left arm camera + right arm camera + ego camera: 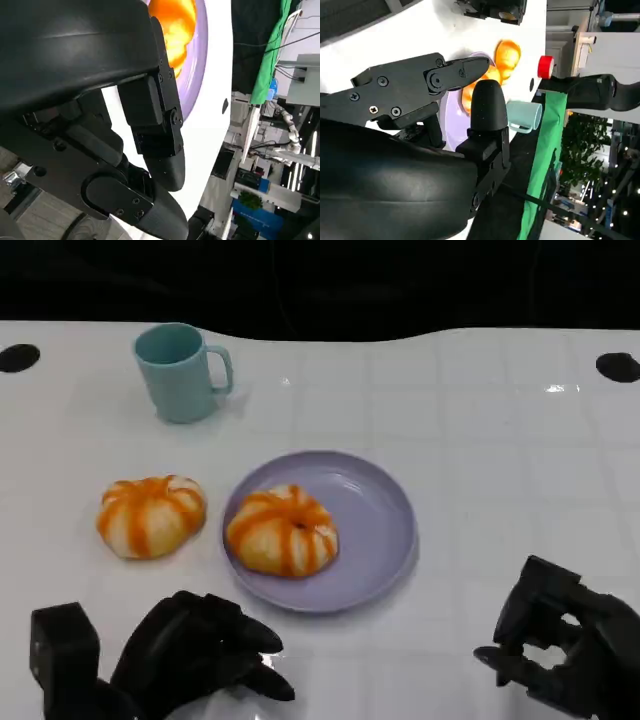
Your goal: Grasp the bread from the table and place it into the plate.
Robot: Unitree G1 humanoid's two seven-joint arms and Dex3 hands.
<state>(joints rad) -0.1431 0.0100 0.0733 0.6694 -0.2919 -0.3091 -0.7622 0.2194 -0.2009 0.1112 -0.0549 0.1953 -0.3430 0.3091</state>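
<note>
- Evidently between steps: one bread [282, 530] lying inside the purple plate [375, 525], toward its left side, touching the plate floor.
- Second bread [151, 515] resting on the white table [500, 460], just beside the plate's left rim, not touching it, untouched by either hand.
- Probably next: reaching the left hand [200, 655] forward to that second bread, closing around its sides, lifting and carrying it across the rim into the free right part of the plate.
- Calls for care at the rim and beside the bread already placed; little room on the left half.
- Left hand low at the near table edge, in front of the plate, fingers loosely apart and pointing toward the right, holding nothing.
- Right hand [560, 645] near the table's right front corner, well apart from the plate, fingers curled inward around nothing.
- Teal mug [182, 371] standing upright at the far left, well clear of the likely path.
</note>
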